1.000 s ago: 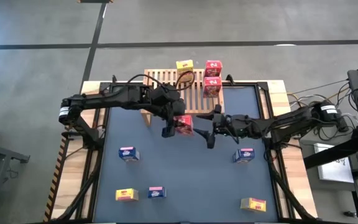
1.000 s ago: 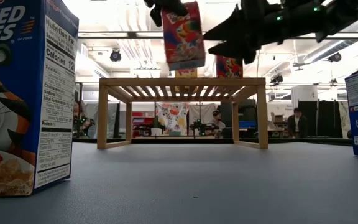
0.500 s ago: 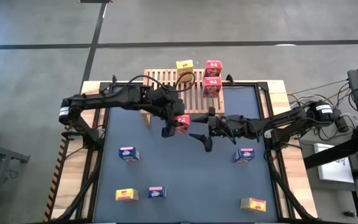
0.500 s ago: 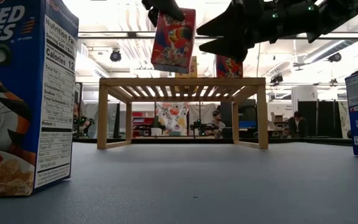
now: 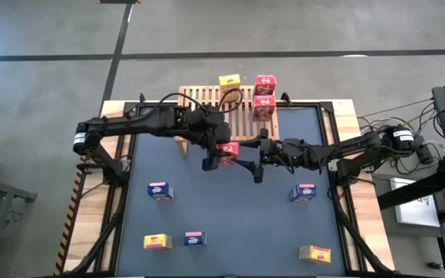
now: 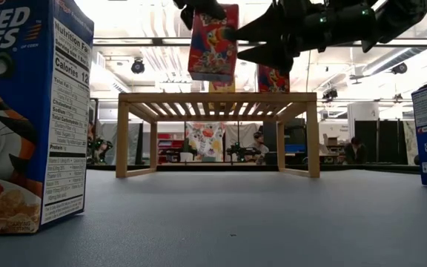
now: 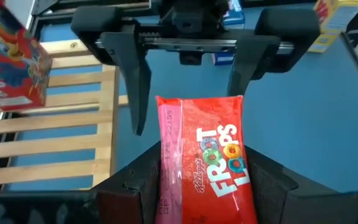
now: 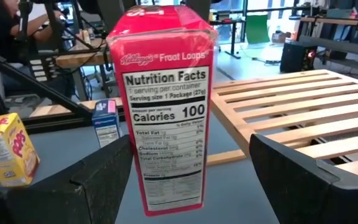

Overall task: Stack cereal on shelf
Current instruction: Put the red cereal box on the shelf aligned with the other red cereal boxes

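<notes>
High view puts the table (image 5: 207, 220) under both arms, with the shelf (image 5: 207, 100) at its twelve o'clock edge. Two red boxes (image 5: 264, 94) already stand on the slats at the shelf's three o'clock end, and a yellow box (image 5: 229, 80) sits at its far rim.

Loose cereal lies well apart on the mat: a blue box (image 5: 159, 191) at nine o'clock, a yellow one (image 5: 157, 242) and a blue one (image 5: 195, 239) near seven, another blue (image 5: 304, 192) at four, another yellow (image 5: 315, 252) at five.

At the centre, in the air just in front of the shelf, the left gripper (image 5: 211, 157) is clamped on a red box (image 5: 228, 150), its fingers pressing both broad faces. The right gripper (image 5: 247, 160) faces it from three o'clock, fingers spread wide to either side of the box, not yet pinching it.

I judge this a handover. Next the right fingers need to close squarely before the left lets go, then carry the box toward twelve o'clock beside the other reds.
</notes>
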